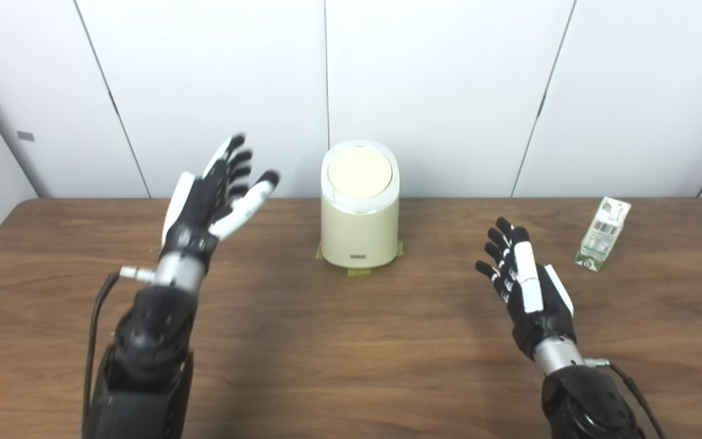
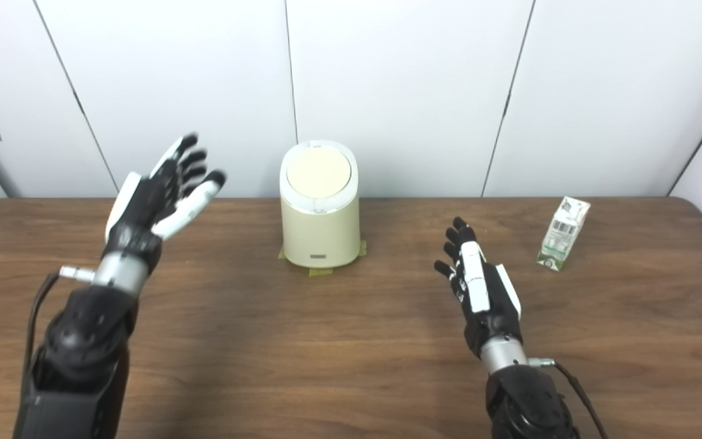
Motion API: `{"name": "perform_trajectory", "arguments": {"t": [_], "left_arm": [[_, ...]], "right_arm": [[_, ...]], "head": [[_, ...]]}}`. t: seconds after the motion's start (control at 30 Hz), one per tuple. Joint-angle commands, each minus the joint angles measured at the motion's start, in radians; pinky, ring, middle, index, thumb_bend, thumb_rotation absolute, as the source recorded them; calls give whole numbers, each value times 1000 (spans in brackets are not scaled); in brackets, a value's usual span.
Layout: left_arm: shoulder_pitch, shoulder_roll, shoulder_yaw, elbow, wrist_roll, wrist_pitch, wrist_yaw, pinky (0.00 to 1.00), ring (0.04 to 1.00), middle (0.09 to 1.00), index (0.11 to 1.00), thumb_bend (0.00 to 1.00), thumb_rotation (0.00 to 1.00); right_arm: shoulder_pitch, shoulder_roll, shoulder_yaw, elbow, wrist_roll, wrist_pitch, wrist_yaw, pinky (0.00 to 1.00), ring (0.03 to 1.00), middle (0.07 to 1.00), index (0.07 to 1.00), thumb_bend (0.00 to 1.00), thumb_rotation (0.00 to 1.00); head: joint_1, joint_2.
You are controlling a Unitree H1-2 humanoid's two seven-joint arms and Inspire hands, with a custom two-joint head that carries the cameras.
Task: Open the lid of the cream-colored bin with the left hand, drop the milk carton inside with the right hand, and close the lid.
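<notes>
The cream-colored bin [image 1: 359,228] stands upright near the table's far edge, its round lid [image 1: 359,172] shut flat on top. My left hand [image 1: 214,198] is raised above the table to the left of the bin, open, fingers spread and pointing toward the lid, a hand's width short of it. A white and green milk carton [image 1: 602,233] stands on the table at the far right. My right hand [image 1: 524,280] hovers low over the table between bin and carton, open and holding nothing, clearly apart from the carton.
The brown wooden table [image 1: 339,353] spreads across the view, with its rounded far corner behind the carton. Strips of green tape [image 1: 358,271] mark the bin's base. White wall panels [image 1: 448,91] rise right behind the table.
</notes>
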Motion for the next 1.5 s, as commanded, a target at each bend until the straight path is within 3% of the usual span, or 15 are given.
{"name": "perform_trajectory", "arguments": {"t": [0.0,0.13,0.43,0.6,0.87,1.47], "left_arm": [[-85,-4,-5,26,45,-5,-22,870,907,928,965,719,345],[-182,-14,-16,112,95,-6,-47,832,912,942,963,773,317],[-369,9,-109,357,190,-9,-47,717,885,944,965,831,169],[-432,15,-169,464,250,-13,-28,748,907,958,954,863,129],[-448,12,-245,611,292,-107,24,702,854,907,930,880,96],[-438,64,-375,705,427,-234,83,734,865,917,918,923,50]], "right_arm": [[-25,-2,-3,-19,1,-53,9,885,970,970,980,615,1000],[-25,1,-5,-11,-2,-56,4,881,969,967,977,608,1000],[-28,4,0,-13,0,-58,7,878,967,966,980,610,1000],[-27,5,6,-21,-5,-52,6,872,962,965,983,624,1000],[-29,14,10,-23,-9,-53,1,869,962,961,980,631,1000],[-33,18,14,-31,-13,-50,5,874,966,966,986,644,1000]], "head": [[0,0],[2,1],[5,-1],[2,-1],[-3,-2],[-2,5]]}}
